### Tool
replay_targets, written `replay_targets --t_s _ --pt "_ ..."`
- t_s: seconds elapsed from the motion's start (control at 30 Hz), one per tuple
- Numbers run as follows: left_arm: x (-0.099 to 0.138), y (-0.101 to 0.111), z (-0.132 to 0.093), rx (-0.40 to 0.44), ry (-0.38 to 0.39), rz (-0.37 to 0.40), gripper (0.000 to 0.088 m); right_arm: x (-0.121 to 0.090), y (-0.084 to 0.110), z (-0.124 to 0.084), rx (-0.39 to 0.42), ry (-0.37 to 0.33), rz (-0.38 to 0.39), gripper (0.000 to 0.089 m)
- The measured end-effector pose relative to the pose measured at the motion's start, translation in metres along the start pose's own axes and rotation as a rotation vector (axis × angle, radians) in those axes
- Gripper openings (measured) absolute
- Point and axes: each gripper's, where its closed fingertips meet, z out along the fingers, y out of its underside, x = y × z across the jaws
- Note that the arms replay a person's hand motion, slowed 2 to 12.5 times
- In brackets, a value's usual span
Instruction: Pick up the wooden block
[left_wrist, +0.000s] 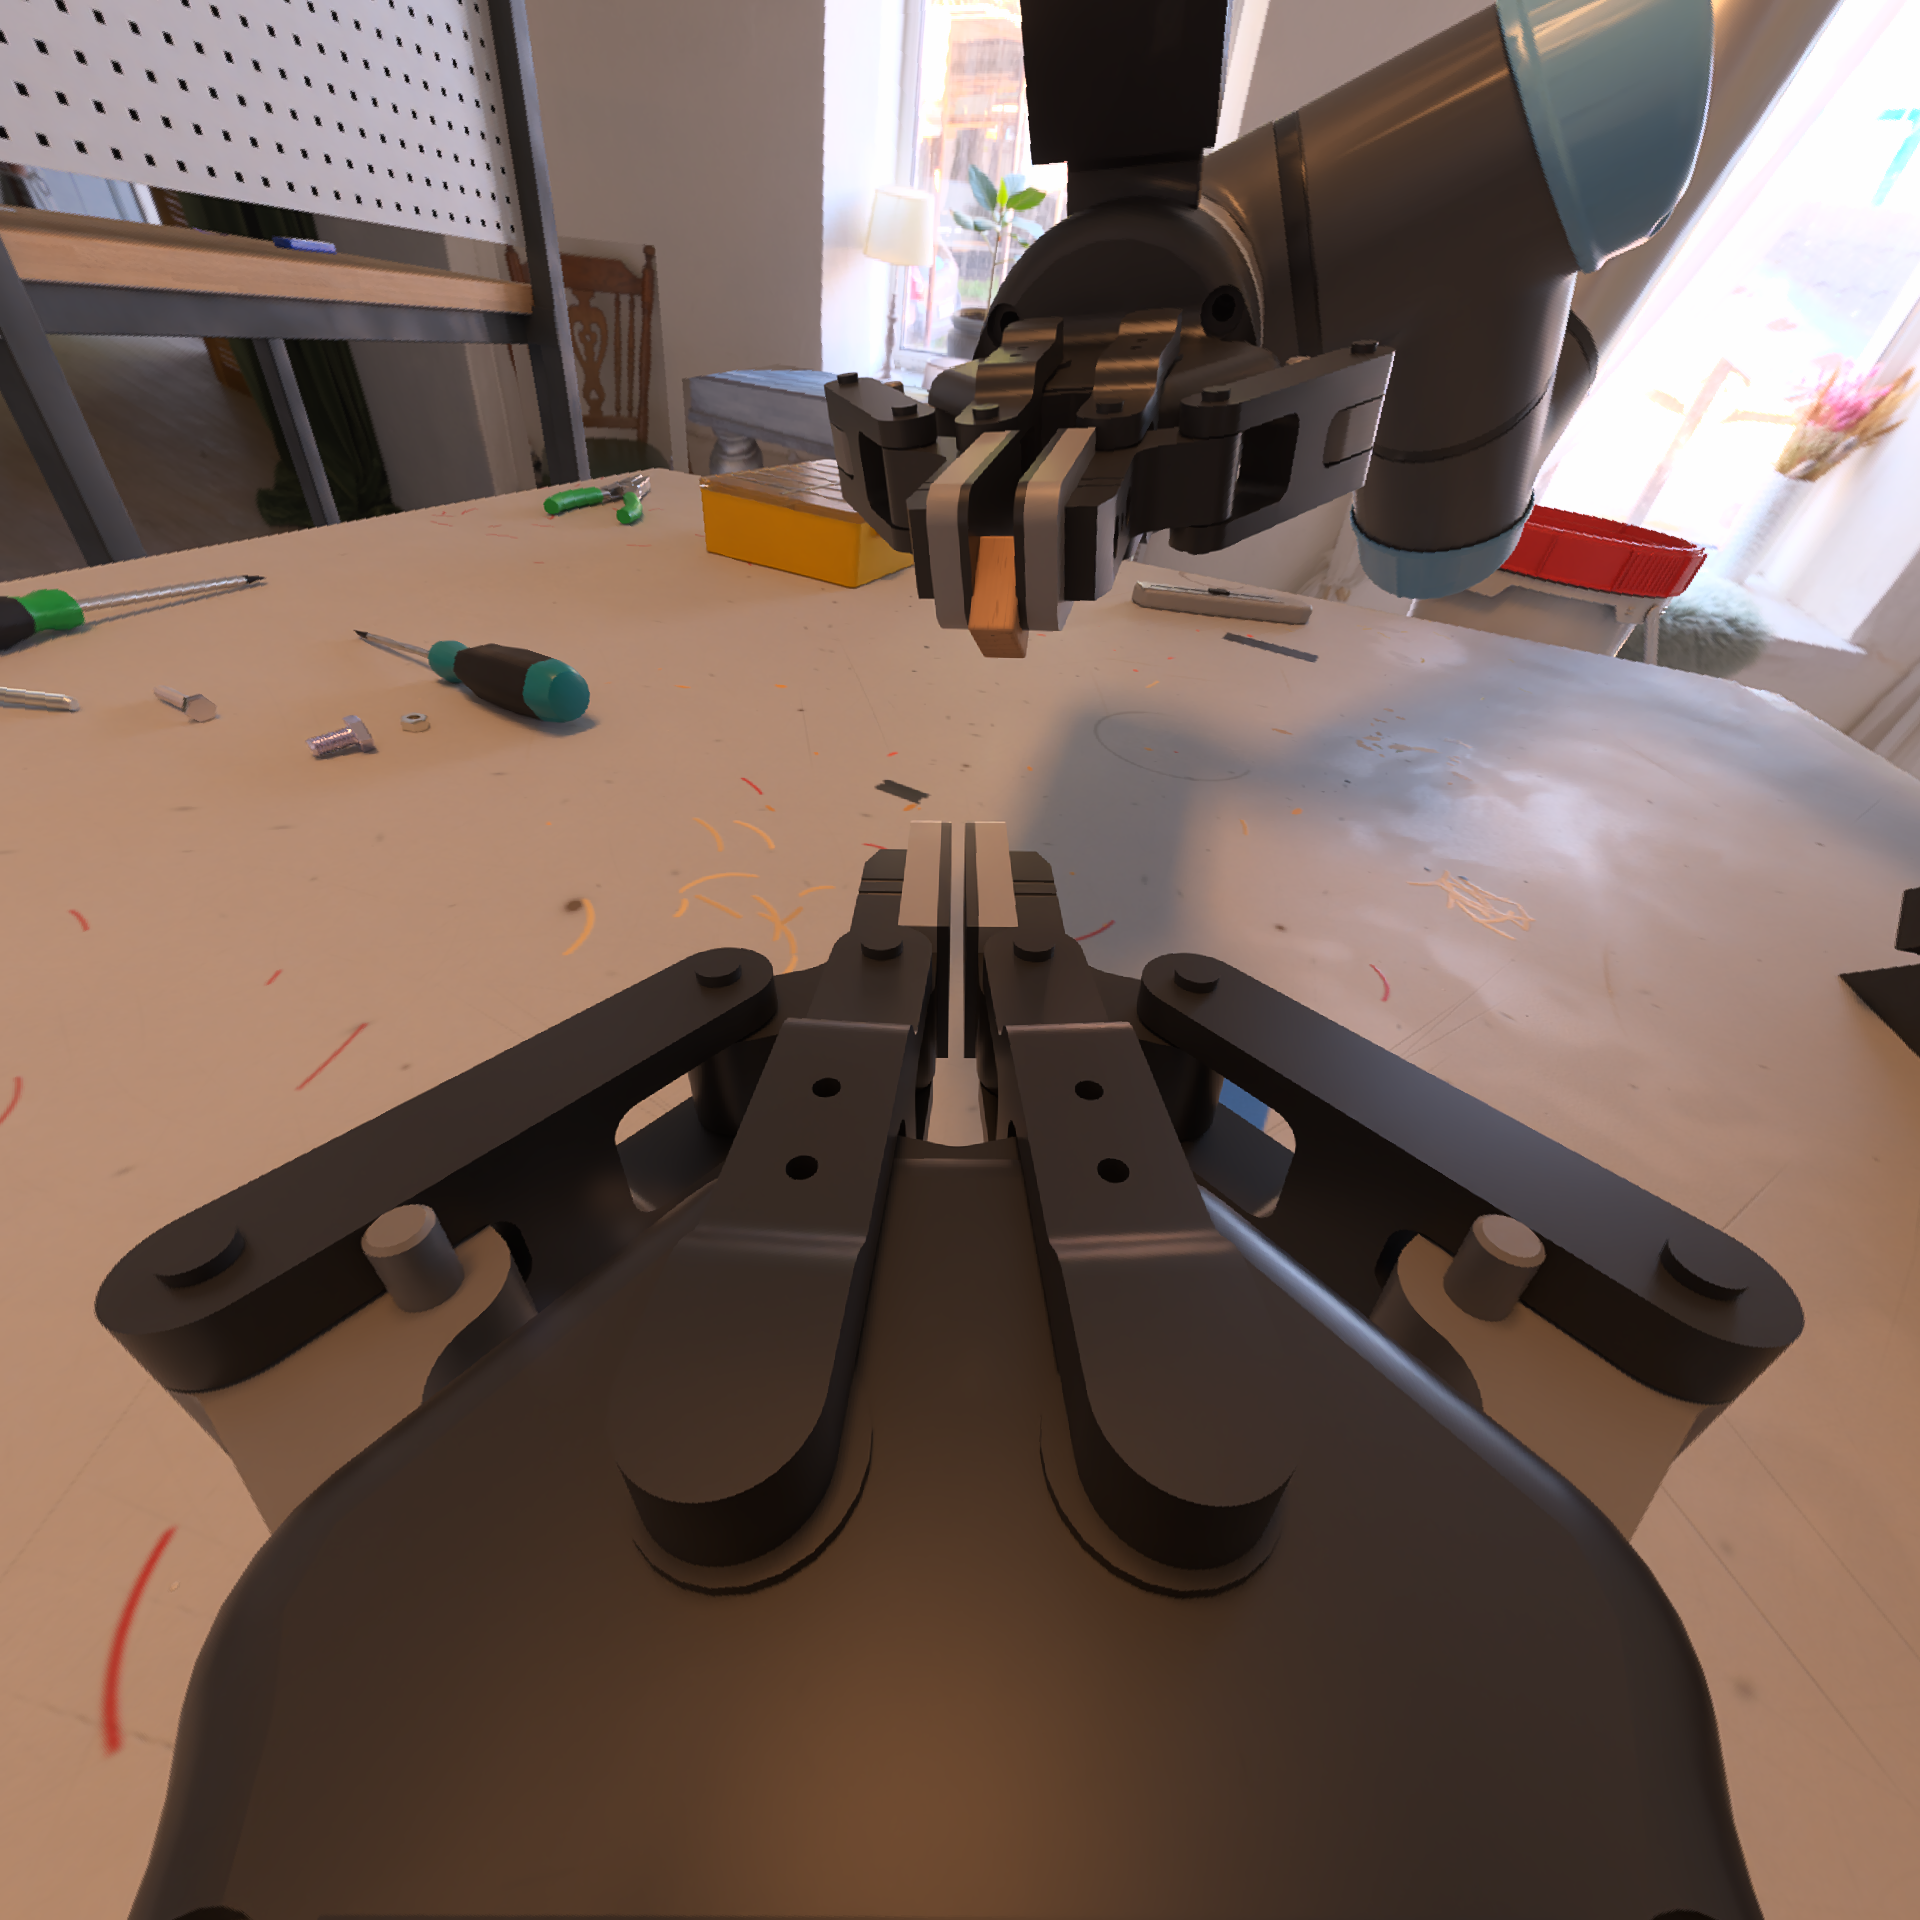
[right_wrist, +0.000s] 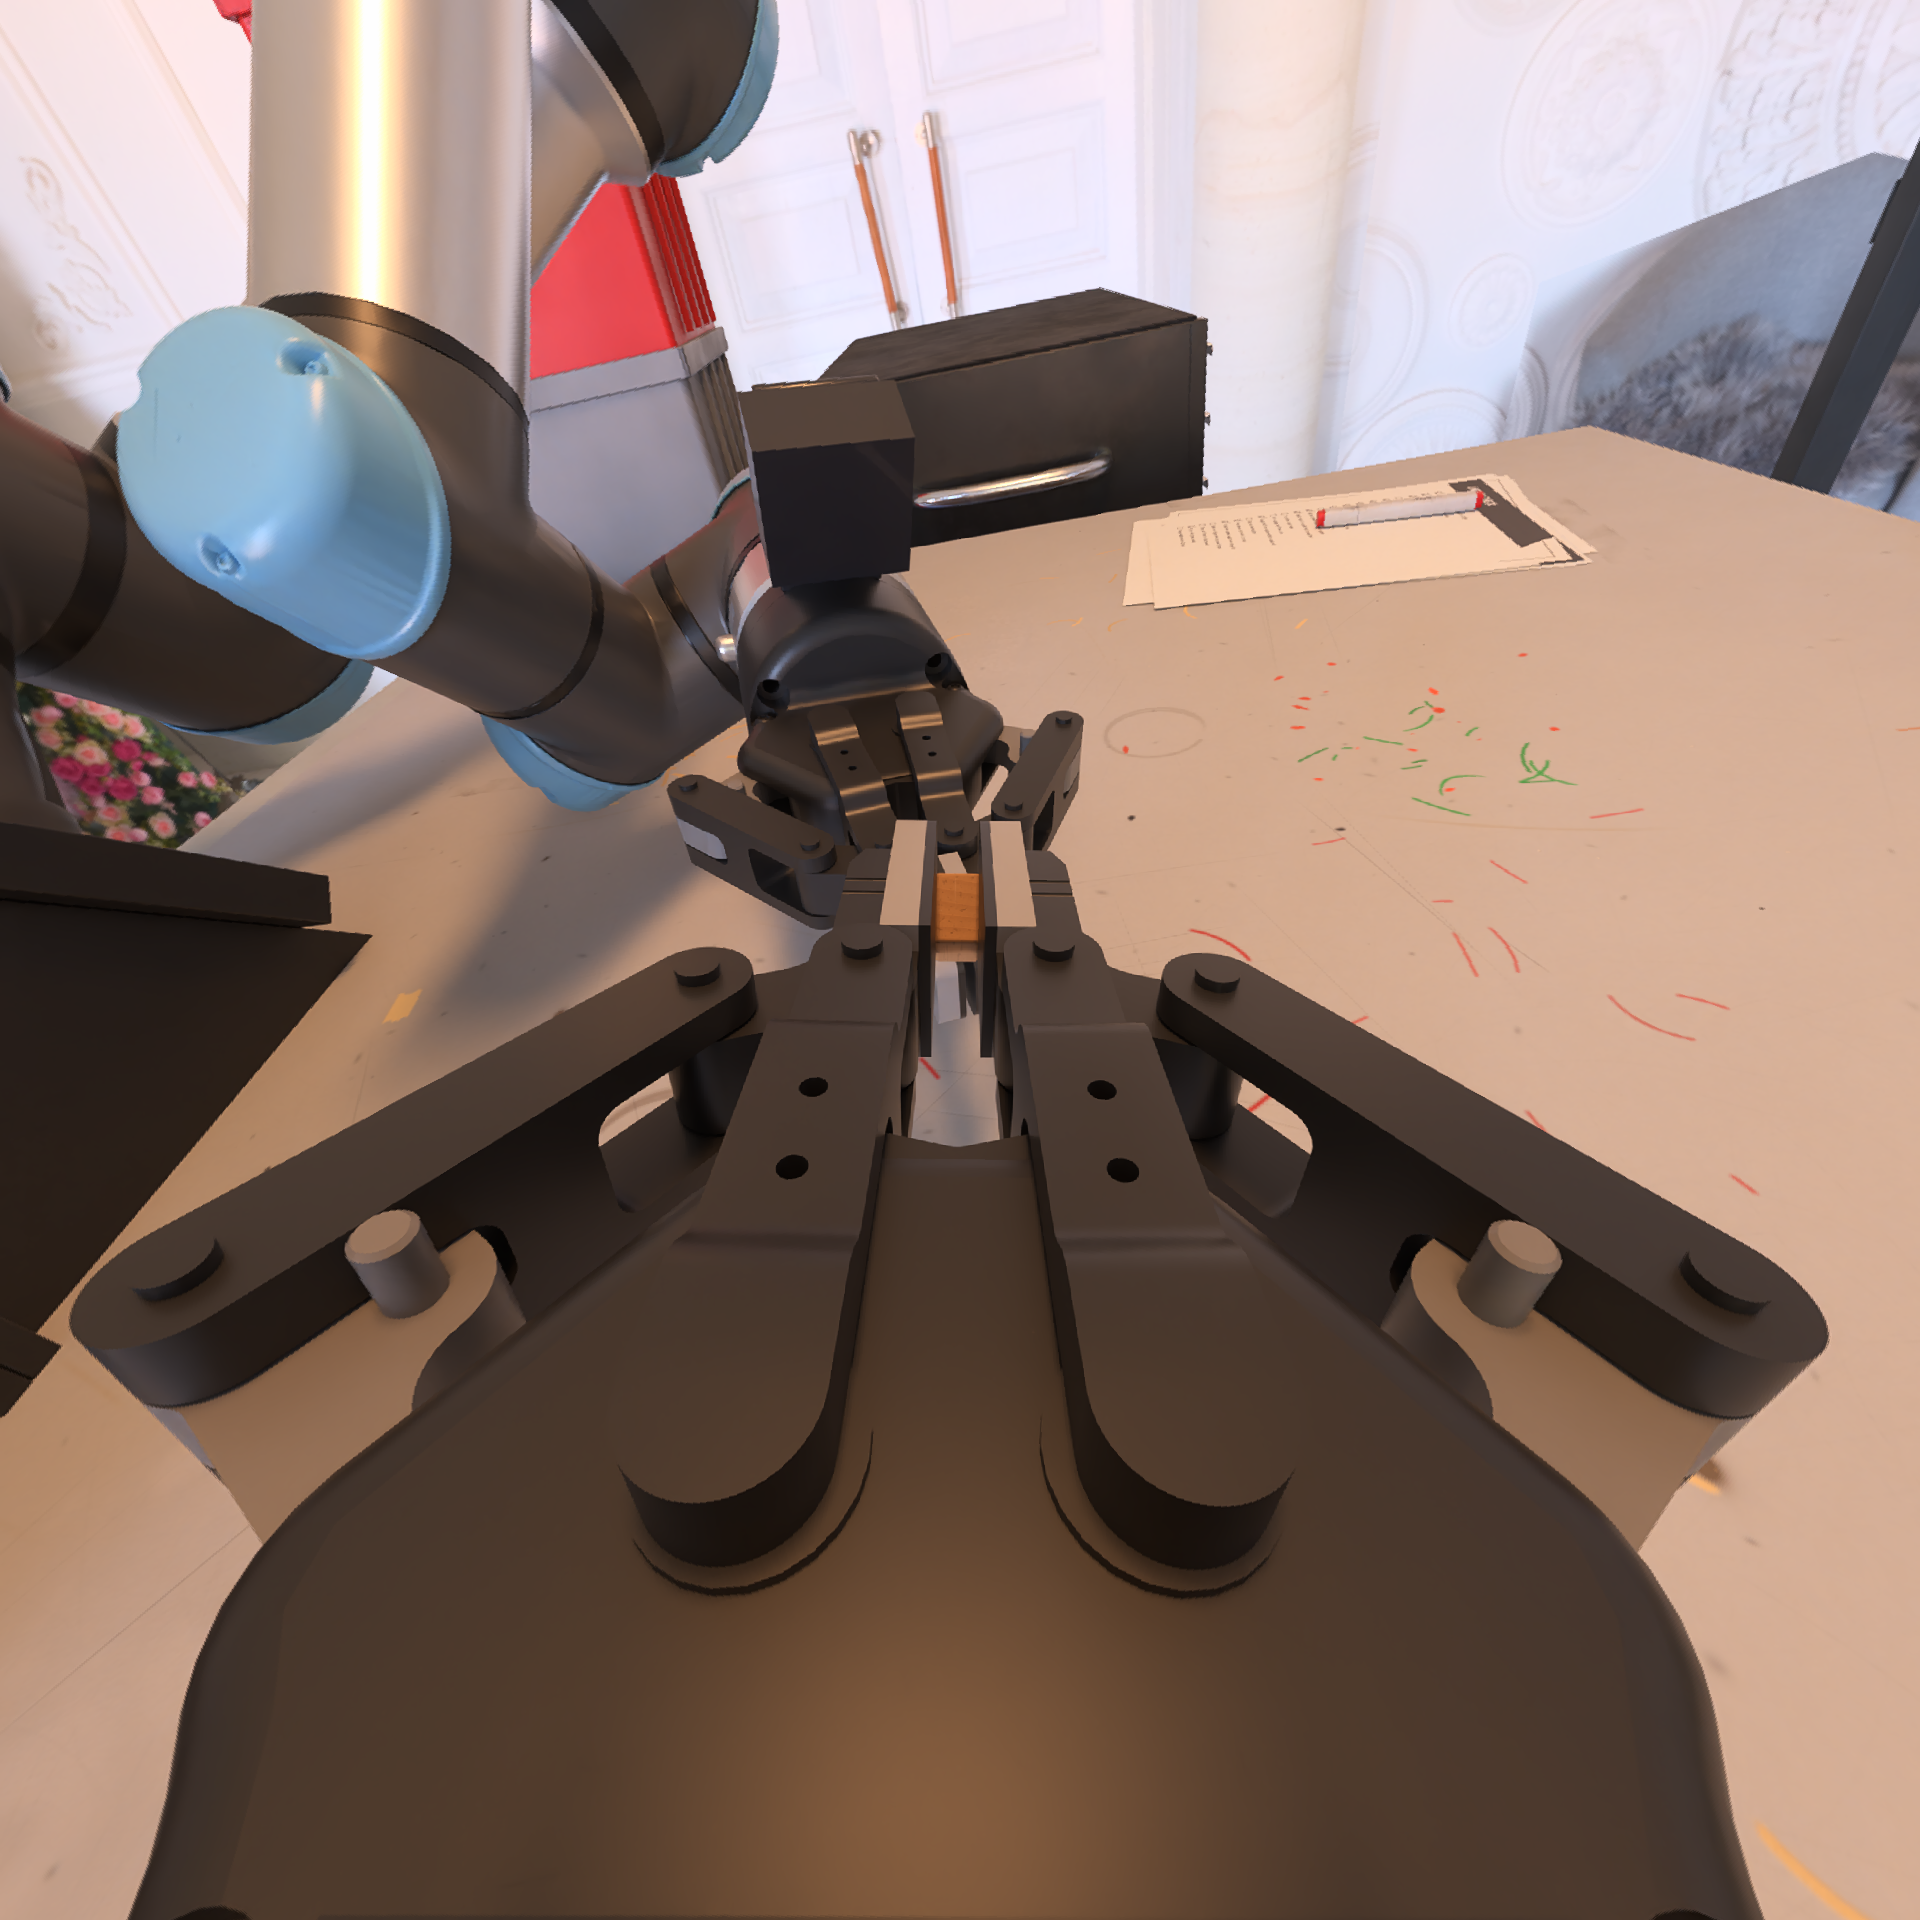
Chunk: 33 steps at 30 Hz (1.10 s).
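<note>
The wooden block (right_wrist: 955, 907) is a small tan piece held between the pads of my right gripper (right_wrist: 956, 883), which is shut on it. In the left wrist view the right gripper (left_wrist: 1000, 597) hangs above the table with the block (left_wrist: 1000, 600) sticking out below its fingertips, clear of the surface. My left gripper (left_wrist: 957, 831) is shut and empty, low over the table, facing the right gripper. It shows in the right wrist view (right_wrist: 940, 821) just beyond the block.
On the beige table (left_wrist: 1351, 1039) lie a teal-handled screwdriver (left_wrist: 509, 675), a green-handled screwdriver (left_wrist: 62, 611), green pliers (left_wrist: 597, 499), a bolt (left_wrist: 341, 740), a yellow box (left_wrist: 795, 530) and a grey bar (left_wrist: 1221, 603). Papers with a marker (right_wrist: 1351, 540) and a black drawer box (right_wrist: 1049, 416) sit beyond.
</note>
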Motion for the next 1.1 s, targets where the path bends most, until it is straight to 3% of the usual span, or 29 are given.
replay_targets --t_s 1.1 --pt "0.0 0.0001 0.0001 -0.001 0.0 0.0 0.0022 -0.0007 -0.0013 -0.0005 0.007 -0.007 0.006 0.007"
